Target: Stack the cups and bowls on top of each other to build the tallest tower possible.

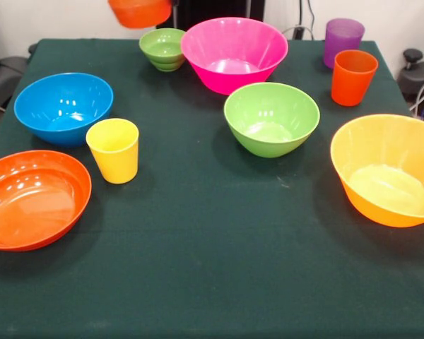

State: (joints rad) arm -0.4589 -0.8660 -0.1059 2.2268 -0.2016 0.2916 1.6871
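- Green cloth covers the counter (212, 282); its near half lies bare, open room across the whole width.
- Shallow glossy orange plastic bowl (34, 199) sits at the left edge, large yellow-orange plastic bowl (389, 169) at the right edge.
- Round blue plastic bowl (63, 107) stands just beside the yellow plastic tumbler (114, 150).
- Medium green plastic bowl (271, 118) is central, large pink plastic bowl (234, 54) behind it, small ribbed green bowl (162, 48) beside that.
- Orange tumbler (352, 77) and purple tumbler (342, 41) stand together far right.
- Small red-orange bowl (140, 12) hangs above the counter at the top edge, probably carried; the hand is hidden, so its grip cannot be told.
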